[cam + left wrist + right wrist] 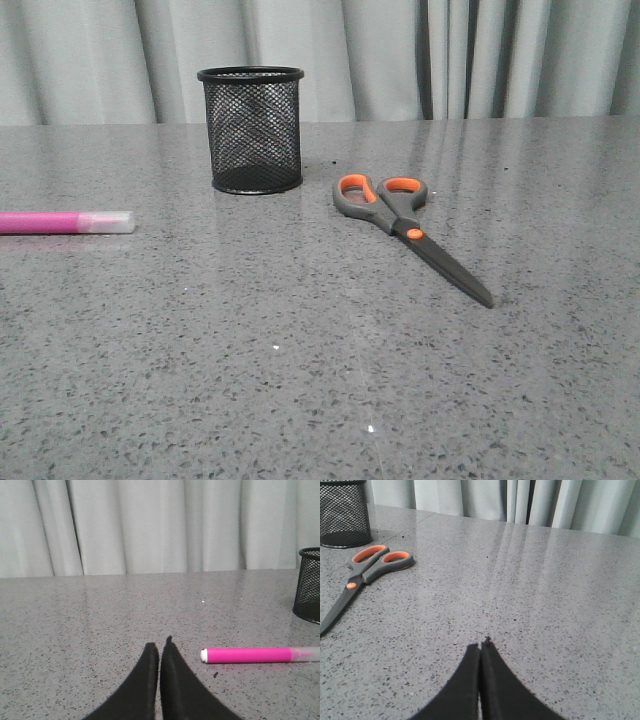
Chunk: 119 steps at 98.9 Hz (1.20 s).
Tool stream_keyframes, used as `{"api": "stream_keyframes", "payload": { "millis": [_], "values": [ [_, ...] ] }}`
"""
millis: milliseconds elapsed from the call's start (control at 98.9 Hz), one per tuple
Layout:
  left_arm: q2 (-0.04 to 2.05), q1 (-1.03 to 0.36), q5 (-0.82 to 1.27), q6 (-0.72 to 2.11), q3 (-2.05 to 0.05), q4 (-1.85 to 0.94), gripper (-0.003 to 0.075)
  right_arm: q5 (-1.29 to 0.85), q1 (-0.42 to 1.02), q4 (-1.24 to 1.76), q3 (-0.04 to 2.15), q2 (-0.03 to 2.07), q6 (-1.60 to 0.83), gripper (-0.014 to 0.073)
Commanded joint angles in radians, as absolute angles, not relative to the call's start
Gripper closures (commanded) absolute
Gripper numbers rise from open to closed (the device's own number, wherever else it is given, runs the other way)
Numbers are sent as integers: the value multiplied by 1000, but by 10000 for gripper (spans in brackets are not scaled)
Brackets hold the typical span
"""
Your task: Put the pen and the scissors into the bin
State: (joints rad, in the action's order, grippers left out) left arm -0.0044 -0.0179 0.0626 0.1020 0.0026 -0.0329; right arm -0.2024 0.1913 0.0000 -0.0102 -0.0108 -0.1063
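Nothing is binned yet: pen [66, 222] lying far left, scissors [408, 229] lying right of bin [251, 130], both grippers [159, 652] [481, 648] idling closed and empty.

The pen [255, 654] lies flat on the table [300, 380], just ahead of the left gripper [160, 647] and off to its right side, crosswise to the fingers, its capped end pointing away from them. Farther out on that same side stands the bin [307, 585], upright. From the right gripper [481, 645] the scissors [362, 580] lie well off to the left and ahead (flat, blades closed), loops toward the bin [342, 515], which stands just beyond them, apart.
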Motion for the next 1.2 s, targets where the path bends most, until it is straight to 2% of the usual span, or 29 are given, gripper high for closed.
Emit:
{"api": "stream_keyframes", "payload": {
  "millis": [0,980,1193],
  "values": [
    [-35,-23,-12,94,47,-34,739,-130,186,-8,-23,-29,-113,662],
    [-35,-23,-12,94,47,-34,739,-68,186,-8,-23,-29,-113,662],
    [-35,-23,-12,94,47,-209,739,-22,186,84,-23,-29,-113,662]
  ]
}}
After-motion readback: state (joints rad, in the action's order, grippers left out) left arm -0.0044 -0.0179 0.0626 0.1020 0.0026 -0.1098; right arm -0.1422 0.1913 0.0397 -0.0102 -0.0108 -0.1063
